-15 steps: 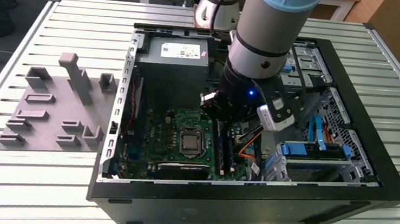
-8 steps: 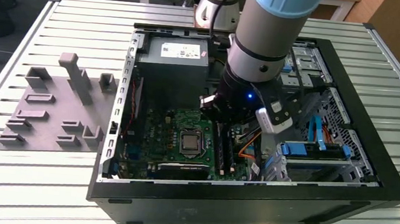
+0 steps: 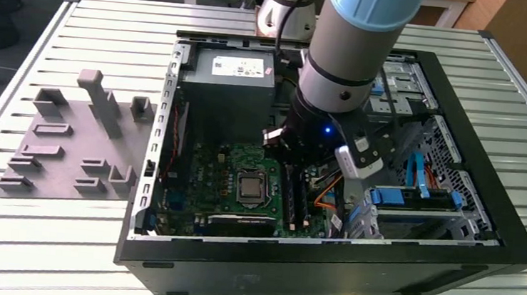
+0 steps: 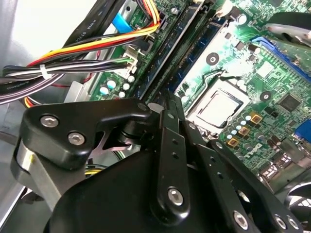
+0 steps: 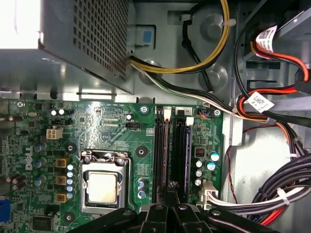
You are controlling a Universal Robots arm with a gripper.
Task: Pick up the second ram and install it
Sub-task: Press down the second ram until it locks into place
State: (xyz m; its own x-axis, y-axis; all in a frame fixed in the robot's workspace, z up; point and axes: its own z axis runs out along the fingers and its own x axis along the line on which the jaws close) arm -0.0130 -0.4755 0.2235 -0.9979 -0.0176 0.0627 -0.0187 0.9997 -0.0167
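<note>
The second ram (image 5: 170, 155) is a thin dark stick standing edge-on along the long black memory slots (image 5: 181, 150), beside the CPU socket (image 5: 103, 187). My gripper (image 5: 171, 189) is low inside the open computer case, and its two black fingers are closed together on the near end of the stick. In the second wrist view the fingertips meet at the gripper (image 4: 167, 101), and the ram (image 4: 167, 60) runs away from them in line with the slots. In the exterior view the arm (image 3: 346, 76) reaches down over the motherboard's memory area (image 3: 290, 193).
The grey plastic fixture (image 3: 64, 137) lies on the slatted table at the exterior view's left of the case (image 3: 329, 268). The power supply (image 5: 73, 43) borders the board. Cable bundles (image 5: 272, 199) and drive cages (image 3: 412, 196) crowd the side beyond the slots.
</note>
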